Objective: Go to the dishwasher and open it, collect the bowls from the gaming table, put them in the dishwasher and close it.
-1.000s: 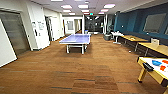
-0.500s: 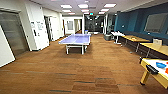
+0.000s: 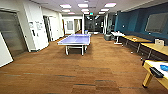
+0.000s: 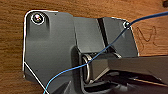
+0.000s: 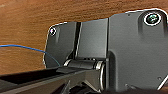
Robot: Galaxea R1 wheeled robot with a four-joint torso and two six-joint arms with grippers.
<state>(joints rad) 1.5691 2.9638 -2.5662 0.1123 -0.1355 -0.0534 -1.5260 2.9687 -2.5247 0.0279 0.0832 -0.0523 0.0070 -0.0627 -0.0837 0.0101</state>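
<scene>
The gaming table (image 3: 153, 65), white-topped with a yellow edge and leg, juts in at the lower right of the head view. On its top lies a blue shape (image 3: 164, 67), too blurred to tell whether it is one of the bowls, and beside it a dark handle-like piece (image 3: 156, 72). The dishwasher is out of view. In both wrist views the robot's dark plate hangs over the brown wood-look floor (image 4: 12, 50) (image 5: 25, 25), each crossed by a thin blue cable (image 4: 105, 51) (image 5: 22, 47).
A blue ping-pong table (image 3: 75, 40) stands mid-room ahead. Long yellow-topped benches (image 3: 150, 46) line the blue wall on the right, with a small white table (image 3: 117, 34) beyond. White walls and doorways (image 3: 48, 27) run along the left, and a corridor opens behind.
The whole head view has shifted a little. The gaming table now sits slightly further right and lower, so the camera has moved.
</scene>
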